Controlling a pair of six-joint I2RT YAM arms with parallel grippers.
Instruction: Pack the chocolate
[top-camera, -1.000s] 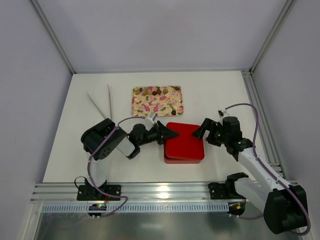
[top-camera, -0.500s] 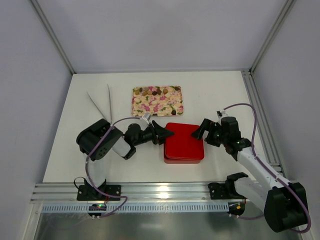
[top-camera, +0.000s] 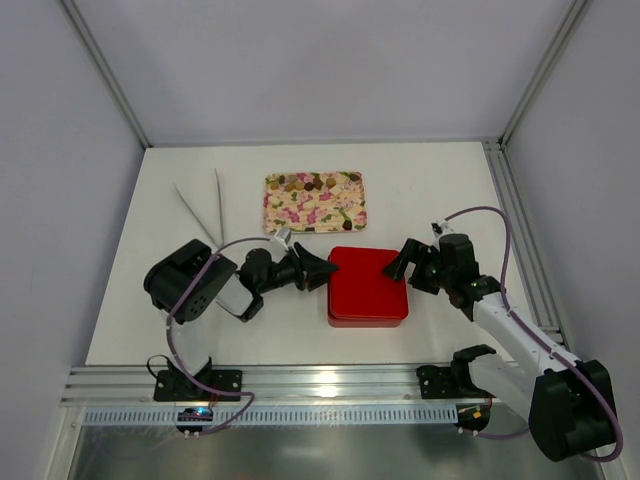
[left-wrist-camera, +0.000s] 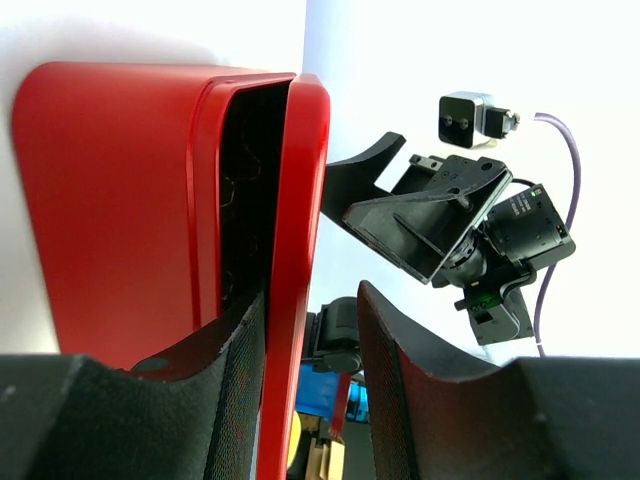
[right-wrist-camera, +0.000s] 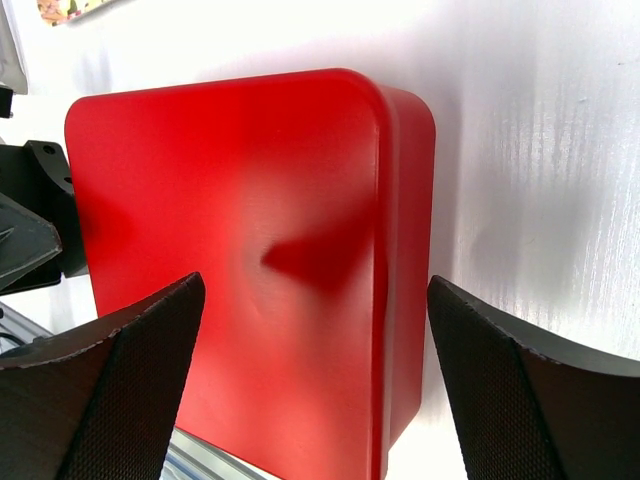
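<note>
The white counter (top-camera: 450, 190) fills the floor of the enclosure, walled in by pale panels. Near its middle sits the red box (top-camera: 368, 290), square with rounded corners, and both arms reach in towards it from either side.

Behind the box, a little to the left and apart from it, lies the pink-and-cream flowered tray (top-camera: 357, 205).

The left gripper (top-camera: 328, 270) is at the box's left edge. In the left wrist view the box stands ajar on that side — a dark gap shows between its two red halves. The fingers are partly spread and straddle the rim of the thinner half. One finger lies against the gap and the other stands clear of the rim, so it is not clamped.

The right gripper (top-camera: 400, 262) is at the box's right edge near the far corner. Its fingers are spread wide, with the smooth red top between them in the right wrist view, and they hold nothing.

Two pale strips (top-camera: 193, 208) lie in a narrow V on the counter's left side.

The chocolate (top-camera: 300, 183) — small dark and mid-brown pieces — sits on the tray, mostly along its far edge. What lies inside the box's gap is too dark to tell.
</note>
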